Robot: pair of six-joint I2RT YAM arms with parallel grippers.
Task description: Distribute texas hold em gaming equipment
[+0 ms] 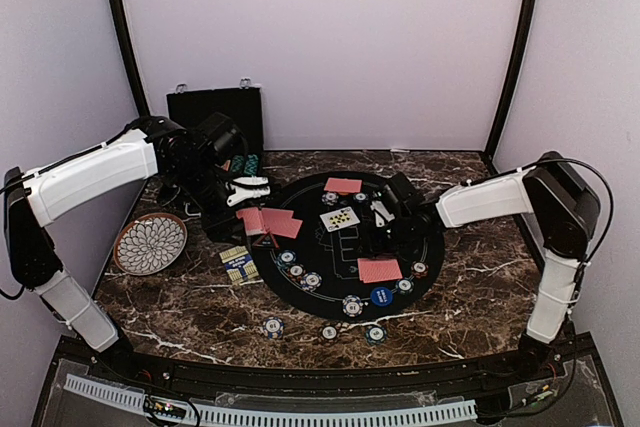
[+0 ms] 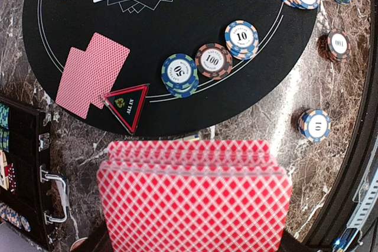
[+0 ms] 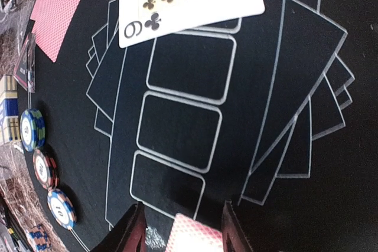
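Observation:
My left gripper [image 1: 246,189] is shut on a deck of red-backed cards [image 2: 192,199] at the left edge of the round black mat [image 1: 335,287]; the deck hides its jaws in the left wrist view. My right gripper [image 3: 184,231] hovers low over the mat's printed card outlines, its fingers apart and the end of one red-backed card [image 3: 194,235] between them. A face-up nine of clubs [image 3: 189,1] lies just beyond. Pairs of red-backed cards [image 1: 268,222] [image 1: 343,185] [image 1: 379,269] lie around the mat. Striped chips [image 2: 180,75] [image 2: 212,60] [image 2: 241,38] line its near rim.
The black case [image 1: 215,112] stands open at the back left, its latches [image 2: 53,202] near my left gripper. A white petal-pattern plate [image 1: 150,243] sits at the left. A red triangular marker [image 2: 126,103] lies on the mat's edge. Loose chips [image 1: 273,326] [image 1: 329,332] [image 1: 375,333] lie on the marble in front.

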